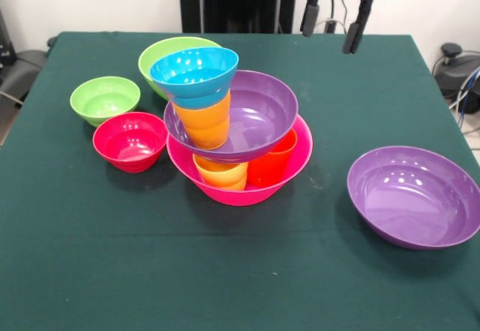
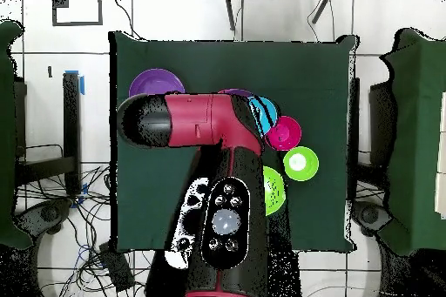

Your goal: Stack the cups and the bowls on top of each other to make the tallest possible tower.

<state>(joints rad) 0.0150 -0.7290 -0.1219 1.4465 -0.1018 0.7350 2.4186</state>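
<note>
At the centre of the front view, on the green-covered desk, stands the tower: the large hot-pink bowl at the bottom holds a yellow-orange cup and a red-orange cup, both upright; a purple bowl rests on them, tilted so its mouth leans toward the left of the frame. Inside it an orange cup stands with its long axis vertical, and a blue bowl sits on that cup, its mouth up and leaning slightly. To the left of the tower sit a red bowl, a small light-green bowl and, behind the blue bowl, a medium light-green bowl, all mouth up. The second purple bowl lies well apart at the right edge. The gripper hangs at the upper right, clear of everything, its jaws apart and holding nothing. No writing or brand can be read on any piece. In the overhead view the arm covers most of the tower.
</note>
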